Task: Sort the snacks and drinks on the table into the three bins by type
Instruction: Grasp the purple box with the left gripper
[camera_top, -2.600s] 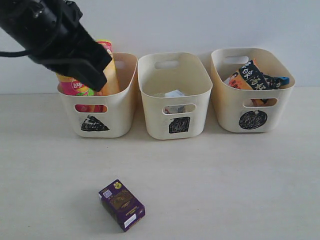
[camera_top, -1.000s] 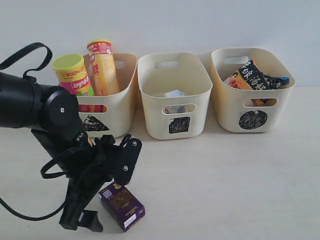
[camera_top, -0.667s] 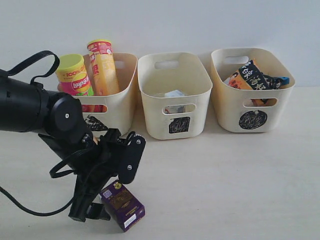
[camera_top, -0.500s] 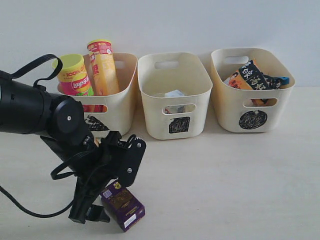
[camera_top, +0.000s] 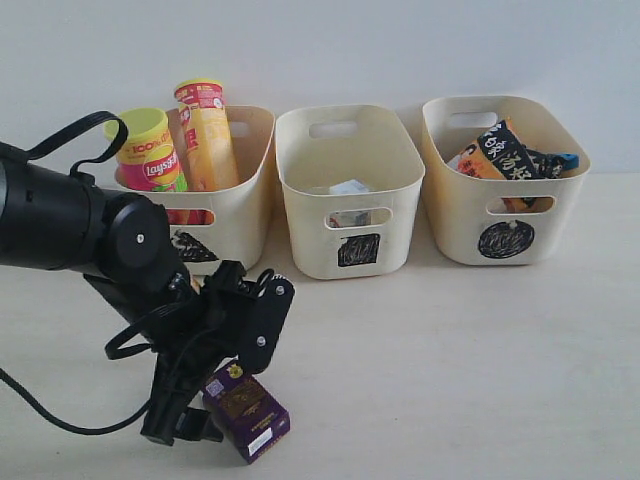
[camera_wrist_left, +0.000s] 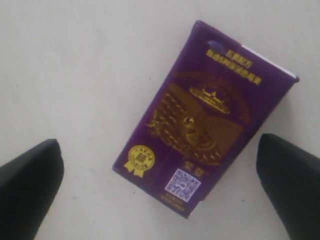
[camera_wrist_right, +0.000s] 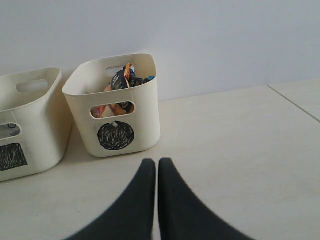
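Note:
The small purple box (camera_top: 247, 408) (camera_wrist_left: 210, 125) lies flat on the table near the front. My left gripper (camera_top: 215, 392) (camera_wrist_left: 159, 150) hovers over it, open wide, with one finger on each side of the box and neither touching it. Two chip tubes, one pink (camera_top: 147, 150) and one yellow (camera_top: 207, 135), stand in the triangle bin (camera_top: 245, 200). A white-blue pouch (camera_top: 350, 187) lies in the square bin (camera_top: 305, 230). Noodle packets (camera_top: 500, 150) (camera_wrist_right: 122, 80) fill the circle bin (camera_top: 455, 225) (camera_wrist_right: 145, 115). My right gripper (camera_wrist_right: 156, 162) is shut and empty, at about bin-rim height over the table, out of the exterior view.
The three bins stand in a row against the pale back wall. The left arm's black body (camera_top: 70, 220) and its cable loop (camera_top: 75, 140) sit in front of the triangle bin. Bare table (camera_top: 450, 370) stretches to the right of the box.
The left arm came down from the triangle bin to the front of the table and edged right until its open fingers bracket the purple box. The right gripper has not moved.

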